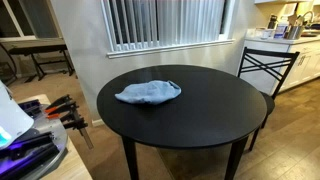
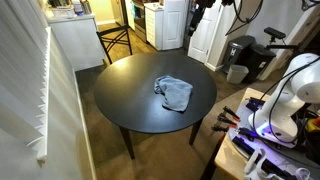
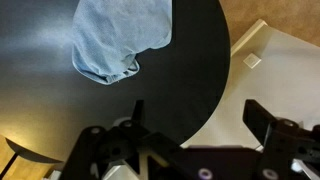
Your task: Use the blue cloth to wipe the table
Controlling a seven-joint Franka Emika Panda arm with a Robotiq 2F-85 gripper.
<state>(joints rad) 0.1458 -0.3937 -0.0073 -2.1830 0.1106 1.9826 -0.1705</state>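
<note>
Here, the round dark surface fills the middle of both exterior views. The arm stands beside it, with its white body and black gripper showing at the frame edge. The blue cloth lies crumpled on the surface, near its middle. In the wrist view the gripper hangs above the surface's rim, fingers spread wide, holding nothing — apart from the cloth.

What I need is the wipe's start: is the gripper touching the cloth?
Apart. Wrist view shows bare table between the open gripper and the cloth.
</note>
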